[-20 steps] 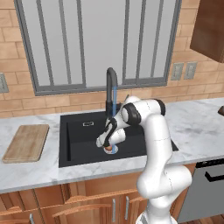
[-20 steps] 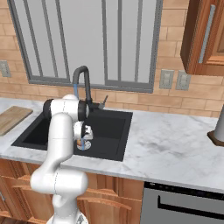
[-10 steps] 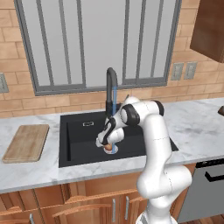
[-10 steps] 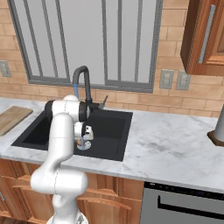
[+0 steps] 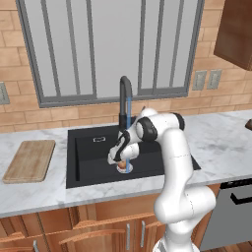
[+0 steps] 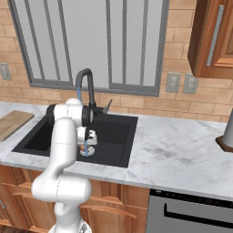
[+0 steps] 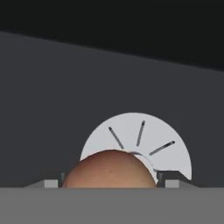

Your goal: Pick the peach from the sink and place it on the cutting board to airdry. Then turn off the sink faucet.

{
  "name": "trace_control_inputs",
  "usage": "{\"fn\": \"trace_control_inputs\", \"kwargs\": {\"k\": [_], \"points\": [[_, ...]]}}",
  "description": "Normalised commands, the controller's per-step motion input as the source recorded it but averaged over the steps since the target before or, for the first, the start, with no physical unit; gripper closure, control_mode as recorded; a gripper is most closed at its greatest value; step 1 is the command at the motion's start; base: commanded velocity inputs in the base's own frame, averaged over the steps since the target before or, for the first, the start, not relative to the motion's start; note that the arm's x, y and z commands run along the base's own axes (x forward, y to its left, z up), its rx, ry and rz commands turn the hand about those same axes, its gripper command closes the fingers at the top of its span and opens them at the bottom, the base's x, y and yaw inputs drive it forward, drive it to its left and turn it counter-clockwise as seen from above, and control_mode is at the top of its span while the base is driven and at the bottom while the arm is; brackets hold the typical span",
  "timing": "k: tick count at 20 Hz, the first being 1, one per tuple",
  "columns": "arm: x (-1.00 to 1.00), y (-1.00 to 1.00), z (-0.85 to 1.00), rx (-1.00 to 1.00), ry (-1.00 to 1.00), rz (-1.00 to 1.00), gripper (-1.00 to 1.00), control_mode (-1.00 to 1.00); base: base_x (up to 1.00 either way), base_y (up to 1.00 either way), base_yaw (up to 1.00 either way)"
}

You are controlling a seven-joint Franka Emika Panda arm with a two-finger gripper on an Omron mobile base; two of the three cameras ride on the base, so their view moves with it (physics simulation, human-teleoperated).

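Observation:
The orange-red peach [image 7: 109,168] lies low in the black sink [image 5: 88,162], over the round silver drain [image 7: 140,131]. My gripper [image 7: 112,183] reaches down into the basin with a fingertip [image 7: 51,183] against each side of the fruit, shut on it. From the left base view the peach [image 5: 121,166] peeks out under the gripper [image 5: 120,161]; from the right the gripper [image 6: 86,144] hangs in the sink [image 6: 41,136]. The dark gooseneck sink faucet [image 5: 125,98] pours a thin blue stream [image 5: 129,138] beside my hand. The wooden cutting board [image 5: 29,160] lies on the counter left of the sink.
The faucet's slim silver lever [image 6: 108,105] sticks out on its right side. Marble counter [image 5: 221,142] stretches right of the sink, with a dark object [image 6: 226,136] at its far end. A brick wall and window rise behind.

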Motion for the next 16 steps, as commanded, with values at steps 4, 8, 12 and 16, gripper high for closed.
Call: {"fn": "trace_control_inputs", "kwargs": {"k": [4,8,12,16], "points": [[0.00,0.00,0.30,0.00,0.00,0.00,1.00,-1.00,0.00,0.00,0.00],[-0.01,0.00,0.43,0.00,0.00,0.00,1.00,-1.00,0.00,0.00,0.00],[-0.04,0.00,0.48,0.00,0.00,0.00,1.00,-1.00,0.00,0.00,0.00],[-0.06,0.00,0.51,0.00,0.00,0.00,1.00,-1.00,0.00,0.00,0.00]]}}
